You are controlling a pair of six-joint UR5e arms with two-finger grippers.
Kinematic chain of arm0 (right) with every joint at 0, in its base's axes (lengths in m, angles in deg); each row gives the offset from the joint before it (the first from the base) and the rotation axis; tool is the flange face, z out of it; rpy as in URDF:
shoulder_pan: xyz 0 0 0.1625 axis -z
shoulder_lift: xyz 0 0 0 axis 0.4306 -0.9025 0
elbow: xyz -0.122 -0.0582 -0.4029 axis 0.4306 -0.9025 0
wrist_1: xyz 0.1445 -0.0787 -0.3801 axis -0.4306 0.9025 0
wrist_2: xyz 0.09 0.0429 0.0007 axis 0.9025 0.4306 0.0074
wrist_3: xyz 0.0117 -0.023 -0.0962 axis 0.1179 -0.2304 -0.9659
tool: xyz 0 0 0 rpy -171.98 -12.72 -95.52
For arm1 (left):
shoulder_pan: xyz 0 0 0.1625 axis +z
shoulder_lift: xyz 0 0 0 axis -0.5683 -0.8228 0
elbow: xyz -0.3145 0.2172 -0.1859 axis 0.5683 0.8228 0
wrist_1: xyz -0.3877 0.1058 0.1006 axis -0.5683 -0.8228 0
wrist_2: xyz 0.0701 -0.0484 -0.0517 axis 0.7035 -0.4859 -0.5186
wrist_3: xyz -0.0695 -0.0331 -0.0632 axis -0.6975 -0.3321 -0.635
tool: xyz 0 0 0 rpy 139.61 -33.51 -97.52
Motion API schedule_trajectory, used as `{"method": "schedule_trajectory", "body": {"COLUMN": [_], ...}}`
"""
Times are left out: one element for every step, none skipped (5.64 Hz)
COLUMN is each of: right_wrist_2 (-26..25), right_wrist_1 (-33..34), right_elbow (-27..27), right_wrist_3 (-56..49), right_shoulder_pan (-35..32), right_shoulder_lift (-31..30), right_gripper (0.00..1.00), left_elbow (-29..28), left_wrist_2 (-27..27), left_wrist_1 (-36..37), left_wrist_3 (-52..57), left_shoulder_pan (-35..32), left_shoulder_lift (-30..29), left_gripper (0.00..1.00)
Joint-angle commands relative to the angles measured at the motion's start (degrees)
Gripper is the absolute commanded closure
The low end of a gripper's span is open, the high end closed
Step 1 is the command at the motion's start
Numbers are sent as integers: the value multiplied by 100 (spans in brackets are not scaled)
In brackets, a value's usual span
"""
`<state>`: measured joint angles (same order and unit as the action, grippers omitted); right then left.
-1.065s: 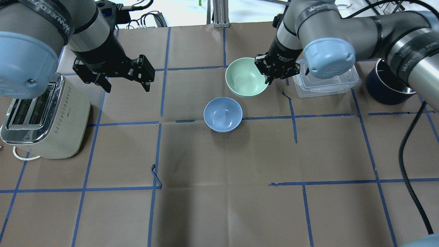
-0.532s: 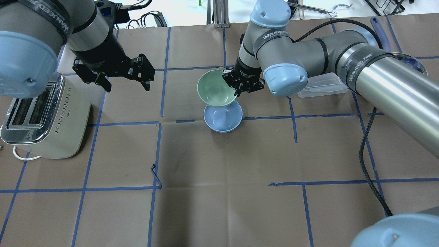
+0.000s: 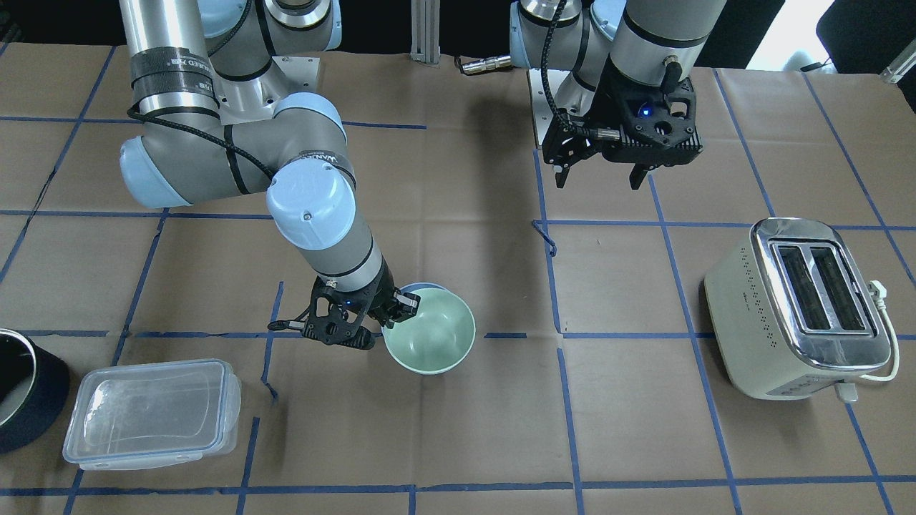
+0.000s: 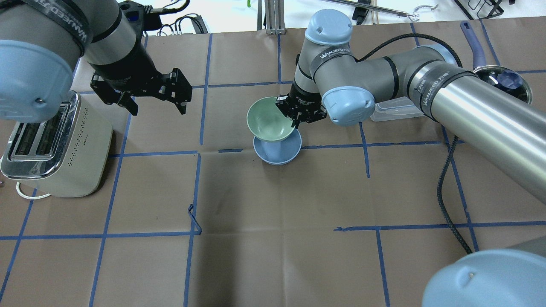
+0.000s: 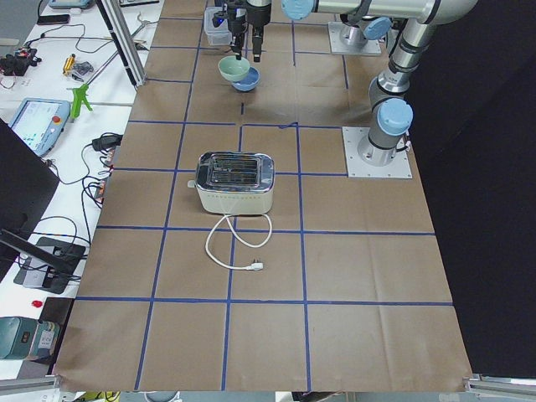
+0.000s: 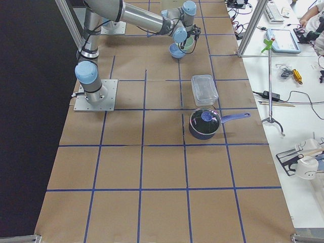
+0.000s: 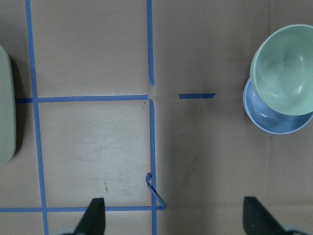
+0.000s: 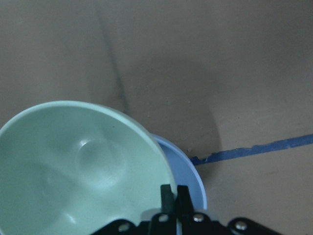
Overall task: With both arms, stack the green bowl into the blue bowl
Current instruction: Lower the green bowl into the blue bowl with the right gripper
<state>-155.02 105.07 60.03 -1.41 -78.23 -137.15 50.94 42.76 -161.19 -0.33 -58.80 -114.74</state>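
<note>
My right gripper [image 4: 295, 122] is shut on the rim of the green bowl [image 4: 268, 119] and holds it in the air just over the blue bowl [image 4: 277, 154], which stands on the table. The green bowl hides most of the blue one. In the front-facing view the green bowl [image 3: 433, 335] covers the blue bowl [image 3: 424, 288] save a sliver of rim, with the right gripper [image 3: 390, 322] at its side. The right wrist view shows the green bowl [image 8: 83, 171] above the blue rim [image 8: 188, 176]. My left gripper [image 4: 158, 111] hangs open and empty, well to the left.
A cream toaster [image 4: 51, 145] stands at the left edge. A clear lidded container [image 4: 394, 111] lies behind my right arm. A dark pot with a lid [image 6: 204, 123] is further right. Blue tape lines cross the brown paper table [image 4: 273, 238].
My right arm has carried the green bowl from beside the clear container leftward and toward the blue bowl, and now lower over it. The left arm has not moved.
</note>
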Motion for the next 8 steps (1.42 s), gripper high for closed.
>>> {"method": "schedule_trajectory", "body": {"right_wrist_2": [3,12,12,20,29,73,91,100], "right_wrist_1": [-102,-59,20,55,64,56,47,47], "right_elbow": [155,409,542,552,543,552,587,526], "right_wrist_3": [-18,-36,-45,-201,-194,-133,-159,-168], "right_shoulder_pan": [47,56,56,47,47,38,38,38], "right_shoulder_lift": [-118,-267,-303,-234,-155,-137,-136,-136], "right_gripper": [93,93,93,93,93,91,49,0], "left_elbow": [2,2,2,-7,-7,-16,-7,-16], "left_wrist_2": [-28,-2,-11,-63,-90,-64,-29,-28], "left_wrist_1": [-6,-6,2,2,20,46,55,55], "left_wrist_3": [0,0,0,0,0,0,9,9], "left_shoulder_pan": [-8,-8,-8,1,1,1,1,9], "left_shoulder_lift": [3,3,3,3,-49,-93,-93,-93], "left_gripper": [1,1,1,1,1,1,1,1]}}
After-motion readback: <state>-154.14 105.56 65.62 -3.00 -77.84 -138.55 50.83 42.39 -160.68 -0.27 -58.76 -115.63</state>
